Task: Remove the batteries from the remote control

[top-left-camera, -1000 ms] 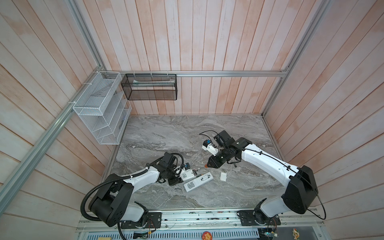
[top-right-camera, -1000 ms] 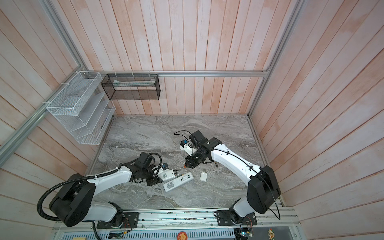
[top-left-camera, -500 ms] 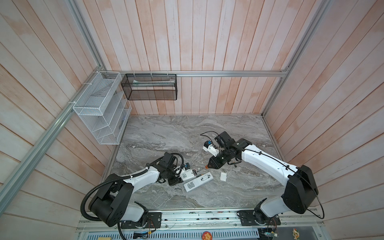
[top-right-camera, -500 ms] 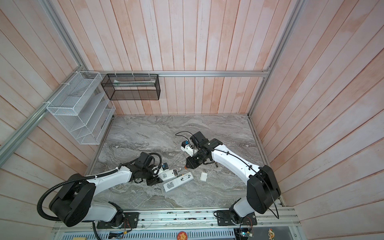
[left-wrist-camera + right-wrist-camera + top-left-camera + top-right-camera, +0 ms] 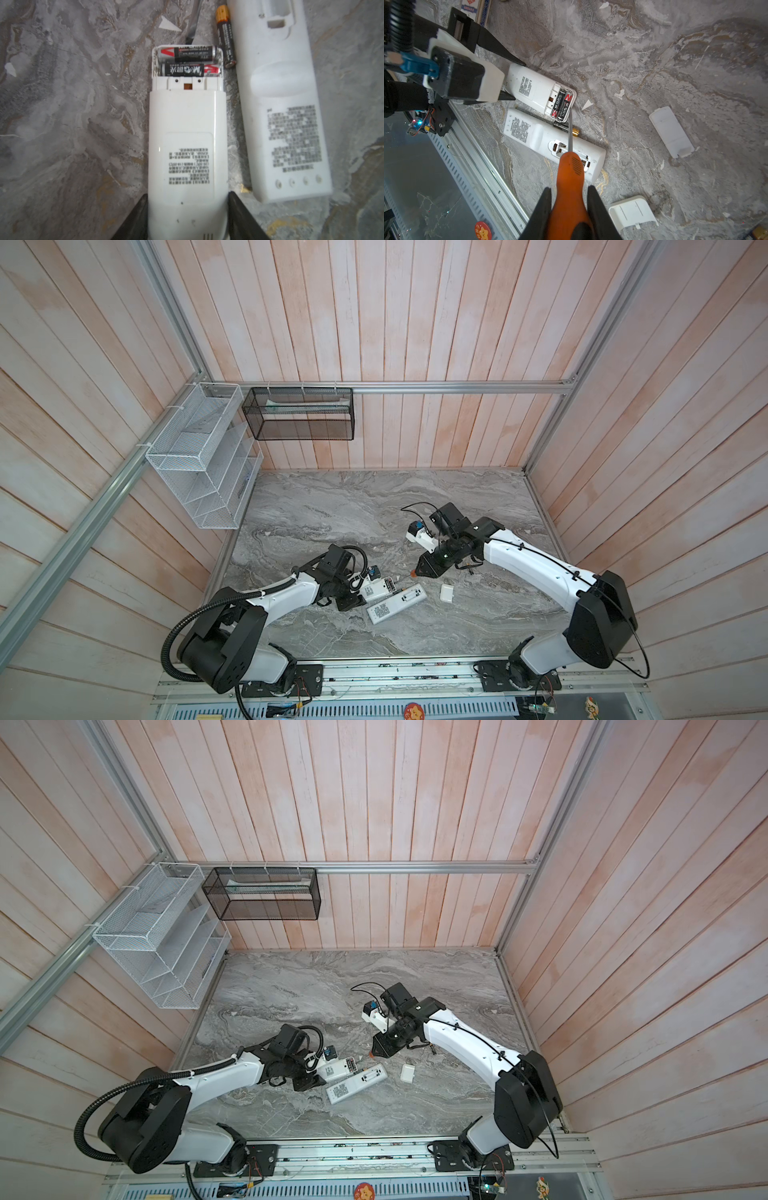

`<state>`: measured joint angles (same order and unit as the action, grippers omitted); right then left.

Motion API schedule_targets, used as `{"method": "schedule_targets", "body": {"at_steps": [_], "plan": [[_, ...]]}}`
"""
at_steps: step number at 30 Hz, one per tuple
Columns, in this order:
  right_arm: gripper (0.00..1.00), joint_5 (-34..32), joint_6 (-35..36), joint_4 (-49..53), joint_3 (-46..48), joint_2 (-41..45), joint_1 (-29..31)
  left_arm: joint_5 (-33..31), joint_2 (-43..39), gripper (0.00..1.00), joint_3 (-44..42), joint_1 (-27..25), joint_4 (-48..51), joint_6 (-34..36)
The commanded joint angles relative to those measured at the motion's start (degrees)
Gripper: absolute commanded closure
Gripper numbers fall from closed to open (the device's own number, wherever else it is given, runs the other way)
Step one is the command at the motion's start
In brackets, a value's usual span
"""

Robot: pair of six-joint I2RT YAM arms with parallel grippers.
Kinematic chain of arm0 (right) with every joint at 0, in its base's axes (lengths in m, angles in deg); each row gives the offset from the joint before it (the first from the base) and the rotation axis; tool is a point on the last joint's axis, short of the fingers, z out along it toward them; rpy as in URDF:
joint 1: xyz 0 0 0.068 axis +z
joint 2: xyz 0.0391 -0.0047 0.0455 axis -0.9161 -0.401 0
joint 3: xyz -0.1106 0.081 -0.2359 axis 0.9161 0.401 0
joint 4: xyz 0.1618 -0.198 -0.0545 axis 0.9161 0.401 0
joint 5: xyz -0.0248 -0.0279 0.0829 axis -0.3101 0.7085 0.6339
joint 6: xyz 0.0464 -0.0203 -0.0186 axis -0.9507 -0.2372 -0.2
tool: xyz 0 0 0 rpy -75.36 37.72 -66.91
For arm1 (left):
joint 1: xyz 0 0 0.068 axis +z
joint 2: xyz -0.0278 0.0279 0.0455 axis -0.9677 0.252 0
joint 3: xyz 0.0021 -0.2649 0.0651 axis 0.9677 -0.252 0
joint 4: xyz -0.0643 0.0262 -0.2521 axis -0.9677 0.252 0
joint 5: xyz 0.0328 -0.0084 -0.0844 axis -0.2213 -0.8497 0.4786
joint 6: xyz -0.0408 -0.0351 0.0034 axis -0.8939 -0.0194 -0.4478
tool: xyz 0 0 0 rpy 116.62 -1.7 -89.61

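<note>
– Two batteries (image 5: 188, 62) sit in the open bay of the remote control (image 5: 187, 128), side by side and crosswise. Any writing?
– "M&G" plus Chinese characters on the cell nearer the fingers. Both cells have a red-and-silver band. The remote's back label is a block of small print, too blurred to read.
– Third cell?
– One loose battery (image 5: 225, 37), black with a gold end, lies on the table (image 5: 72, 104). It's in the gap between the remote control and the second remote (image 5: 286, 108), just beside the latter's edge. Its print is unreadable.
– And the left gripper (image 5: 187, 195)?
– Clamped on the remote control, one finger on each side. The grip is at the end opposite the bay, so the batteries are well clear of the fingers.
– The right gripper (image 5: 570, 188)?
– Closed around the orange handle of the screwdriver (image 5: 571, 172). The shaft points at the bay, and the tip ends at the bay's end wall beside the outer cell. Contact can't be told.
– Anything else?
– A long white cover (image 5: 671, 131) and a short white cover (image 5: 632, 212), both on the marble and apart from the remotes.
</note>
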<state>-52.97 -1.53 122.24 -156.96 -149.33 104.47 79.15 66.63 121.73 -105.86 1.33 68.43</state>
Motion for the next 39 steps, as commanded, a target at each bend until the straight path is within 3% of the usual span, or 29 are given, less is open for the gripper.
{"method": "schedule_targets", "body": {"at_steps": [1, 16, 24, 39], "plan": [[0.92, -0.5, -0.4, -0.3, -1.2, 1.5, 0.2, 0.5, 0.2, 0.50, 0.0, -0.5, 0.6, 1.2], [0.92, -3.3, -1.5, -0.2, -3.4, 2.1, 0.2, 0.3, -0.3, 0.50, -0.1, -0.5, 0.8, 1.3], [0.92, 1.2, -2.9, -2.3, -1.9, 2.3, 0.2, 0.1, -0.5, 0.50, -0.1, -0.5, 0.9, 1.2], [0.93, 1.8, -3.8, -3.7, 1.1, 1.6, 0.2, 0.1, -0.4, 0.50, -0.3, -0.6, 0.7, 1.2]]}}
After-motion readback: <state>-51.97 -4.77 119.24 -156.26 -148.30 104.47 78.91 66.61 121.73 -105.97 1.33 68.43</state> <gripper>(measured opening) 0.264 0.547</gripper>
